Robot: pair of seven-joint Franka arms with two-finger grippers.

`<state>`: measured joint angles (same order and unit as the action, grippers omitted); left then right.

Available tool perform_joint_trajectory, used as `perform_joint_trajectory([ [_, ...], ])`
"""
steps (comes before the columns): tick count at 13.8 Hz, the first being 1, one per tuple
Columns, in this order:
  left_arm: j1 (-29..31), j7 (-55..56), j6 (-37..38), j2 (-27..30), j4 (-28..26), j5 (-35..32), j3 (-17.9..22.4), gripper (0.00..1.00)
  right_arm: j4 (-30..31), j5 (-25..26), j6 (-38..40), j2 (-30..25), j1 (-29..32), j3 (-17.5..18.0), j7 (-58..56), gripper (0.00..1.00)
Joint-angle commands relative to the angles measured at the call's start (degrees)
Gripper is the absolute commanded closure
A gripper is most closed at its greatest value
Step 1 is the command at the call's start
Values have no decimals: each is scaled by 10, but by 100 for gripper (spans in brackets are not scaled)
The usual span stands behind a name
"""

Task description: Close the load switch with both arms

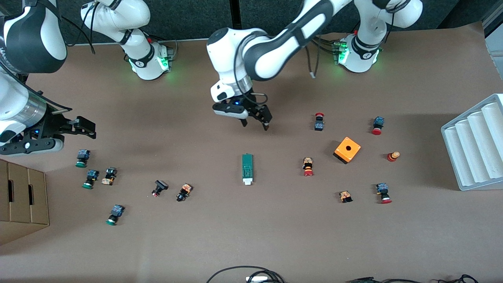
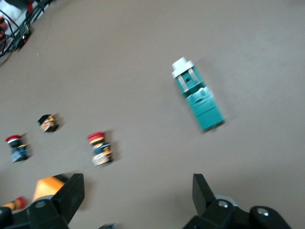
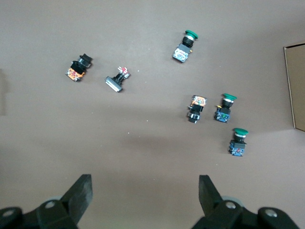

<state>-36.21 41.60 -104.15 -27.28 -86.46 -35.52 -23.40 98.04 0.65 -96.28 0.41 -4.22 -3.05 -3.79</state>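
Note:
The load switch (image 1: 247, 169) is a slim green block lying flat mid-table, with its white tab at the end nearer to the front camera. It also shows in the left wrist view (image 2: 198, 100). My left gripper (image 1: 255, 122) is open and empty, up in the air over bare table just short of the switch's green end; its fingers show wide apart in the left wrist view (image 2: 138, 191). My right gripper (image 1: 87, 128) is open and empty over the table at the right arm's end, above several green-capped push-buttons; it also shows in the right wrist view (image 3: 145, 191).
Small push-buttons lie scattered at both ends of the table. An orange cube with a hole (image 1: 347, 149) and a white ridged tray (image 1: 475, 145) sit toward the left arm's end. A cardboard box (image 1: 23, 200) stands at the right arm's end. Cables lie at the table's front edge.

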Motion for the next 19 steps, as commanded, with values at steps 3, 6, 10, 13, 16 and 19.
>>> perform_joint_trajectory([
  [3, 66, -129, 115, 29, 87, 107, -2, 0, -29, 19, 11, 12, 4, 2, -21, 0],
  [6, 127, -206, 144, 56, 108, 160, -2, 0, -29, 15, 7, 13, 3, 3, -20, 0],
  [10, 236, -287, 164, 99, 108, 230, -3, 0, -29, 15, 0, 13, 3, 4, -22, 0],
  [13, 319, -339, 181, 122, 107, 259, -2, 0, -30, 15, 0, 12, 3, 4, -22, 0],
  [16, 338, -381, 171, 191, 48, 325, 92, 0, -30, 15, -1, 10, 2, 4, -22, 0],
  [19, 302, -404, 125, 272, -69, 358, 199, 0, -30, 15, 0, 10, 2, 4, -23, 0],
])
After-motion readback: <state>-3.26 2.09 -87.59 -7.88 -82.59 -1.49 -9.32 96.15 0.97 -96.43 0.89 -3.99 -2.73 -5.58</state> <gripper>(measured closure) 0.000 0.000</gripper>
